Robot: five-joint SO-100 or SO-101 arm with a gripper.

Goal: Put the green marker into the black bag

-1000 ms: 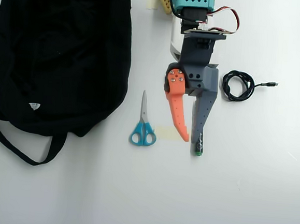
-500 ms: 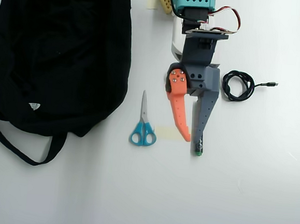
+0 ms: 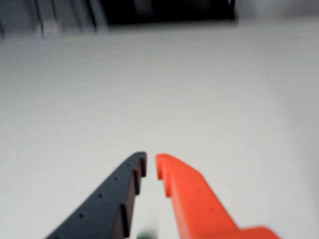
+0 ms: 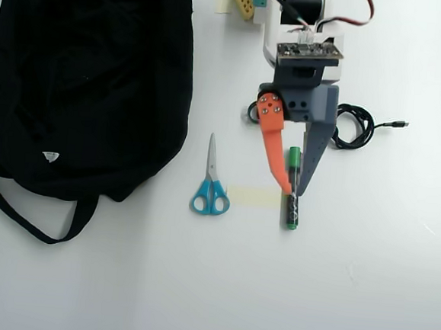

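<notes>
White bench [image 4: 363, 298] carries everything. Black bag [image 4: 82, 78] fills the 10 o'clock part of the overhead view, strap loop trailing toward 7 o'clock, unchanged from a second ago. Arm has pulled back toward 12 o'clock since the earlier frames, so its body now covers part of the coiled black cable [image 4: 357, 126] at 2 o'clock. Gripper [image 4: 290, 192] sits near centre, orange finger [image 4: 271, 150] at left and dark finger [image 4: 313, 153] at right, tips together; it grips nothing. Green marker [image 4: 292, 187] lies near centre, pointing 12 to 6, between the fingers, more of it showing than before, when only its lower end poked out. Blue-handled scissors [image 4: 210, 187] at its 9 o'clock, apart. Yellowish tape patch [image 4: 250, 196] just beside marker. Wrist view blurred: tips [image 3: 149, 167] closed, green smudge [image 3: 145, 234] below.
</notes>
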